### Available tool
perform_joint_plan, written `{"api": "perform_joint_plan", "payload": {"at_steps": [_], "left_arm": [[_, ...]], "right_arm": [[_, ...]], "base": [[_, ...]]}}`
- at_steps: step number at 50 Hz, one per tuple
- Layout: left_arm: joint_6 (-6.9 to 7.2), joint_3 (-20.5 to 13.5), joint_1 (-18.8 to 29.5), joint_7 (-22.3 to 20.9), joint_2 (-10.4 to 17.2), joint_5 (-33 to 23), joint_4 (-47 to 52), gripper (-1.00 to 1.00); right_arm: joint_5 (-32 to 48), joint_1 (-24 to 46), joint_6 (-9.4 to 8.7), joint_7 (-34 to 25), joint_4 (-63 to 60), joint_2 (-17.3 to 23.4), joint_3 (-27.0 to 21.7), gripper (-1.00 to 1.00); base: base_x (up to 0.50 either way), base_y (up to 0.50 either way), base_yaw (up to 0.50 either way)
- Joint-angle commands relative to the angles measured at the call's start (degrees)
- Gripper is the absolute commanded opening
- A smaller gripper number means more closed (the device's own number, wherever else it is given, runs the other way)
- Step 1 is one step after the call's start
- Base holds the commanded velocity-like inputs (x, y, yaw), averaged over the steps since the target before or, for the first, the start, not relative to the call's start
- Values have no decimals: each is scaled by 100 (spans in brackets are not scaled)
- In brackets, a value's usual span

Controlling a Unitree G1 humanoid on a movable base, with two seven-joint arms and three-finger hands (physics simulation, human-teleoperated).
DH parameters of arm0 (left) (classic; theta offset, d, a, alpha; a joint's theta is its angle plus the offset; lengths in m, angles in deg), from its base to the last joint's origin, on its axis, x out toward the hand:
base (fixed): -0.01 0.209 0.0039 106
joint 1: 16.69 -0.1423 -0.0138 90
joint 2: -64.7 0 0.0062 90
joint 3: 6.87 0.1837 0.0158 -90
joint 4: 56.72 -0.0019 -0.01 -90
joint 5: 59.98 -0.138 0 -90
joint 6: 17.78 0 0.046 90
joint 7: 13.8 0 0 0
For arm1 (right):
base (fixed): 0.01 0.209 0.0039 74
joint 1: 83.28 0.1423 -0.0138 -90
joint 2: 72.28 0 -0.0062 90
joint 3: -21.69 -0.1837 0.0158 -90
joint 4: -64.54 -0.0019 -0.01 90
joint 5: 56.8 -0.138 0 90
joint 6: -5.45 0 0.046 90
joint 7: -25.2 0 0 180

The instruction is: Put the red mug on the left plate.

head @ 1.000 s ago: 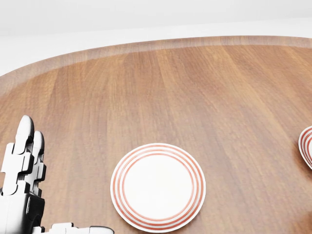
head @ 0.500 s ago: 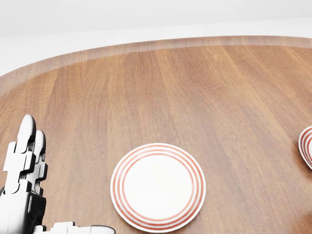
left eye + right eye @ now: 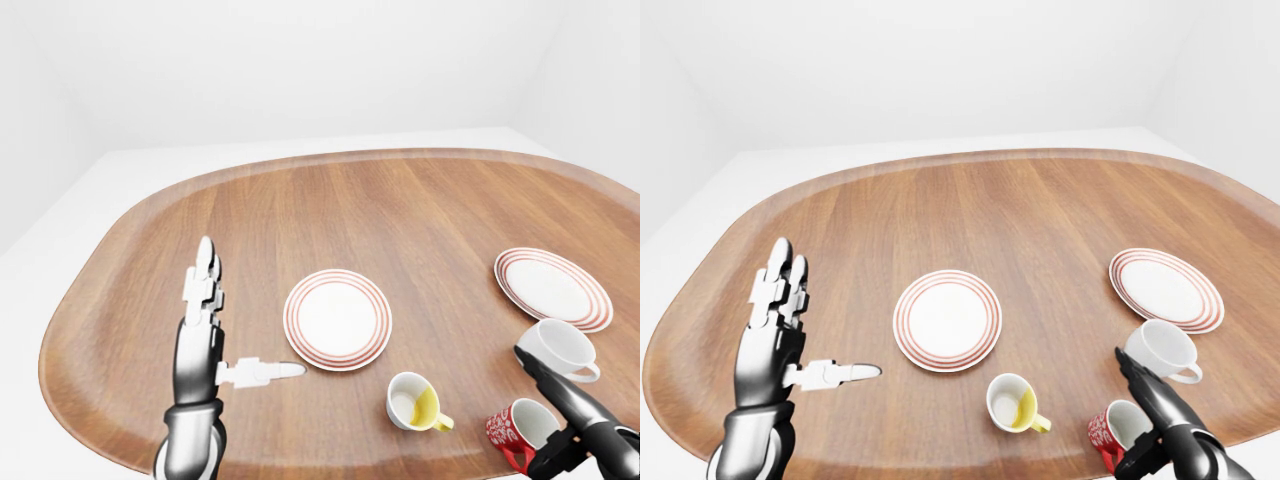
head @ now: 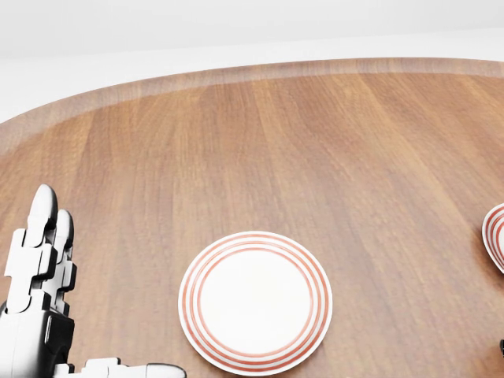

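Nearby, yellow mug (image 3: 1012, 403) and white mug (image 3: 1160, 351) — right hand (image 3: 1160, 420) open beside red mug (image 3: 1116, 433).

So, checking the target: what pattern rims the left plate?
Concentric red rings around the left plate's white centre, clearest in the head view.

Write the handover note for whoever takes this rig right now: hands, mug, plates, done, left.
Left hand: open, fingers spread, empty, left of the left plate.
Right hand: dark, at the red mug, fingers beside its rim; a closed grip cannot be confirmed.
Red mug: on its side on the table, bottom right of the eye views, near the yellow mug and white mug.
Done: nothing placed; left plate bare.
Left: grasp mug, carry it to left plate.
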Motion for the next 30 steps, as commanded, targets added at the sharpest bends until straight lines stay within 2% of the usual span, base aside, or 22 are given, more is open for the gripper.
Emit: {"api": "perform_joint_plan", "payload": {"at_steps": [1,14,30], "left_arm": [[0,-8,10,-1,-2,9,-19,100],[0,8,53,7,-2,-14,-68,100],[0,30,90,15,2,-29,-89,100]], "right_arm": [[-15,8,0,0,76,51,56,100],[-56,67,0,0,272,149,63,100],[-279,142,0,128,1050,465,174,100]], "base": [[0,0,0],[0,0,0],[0,0,0]]}}
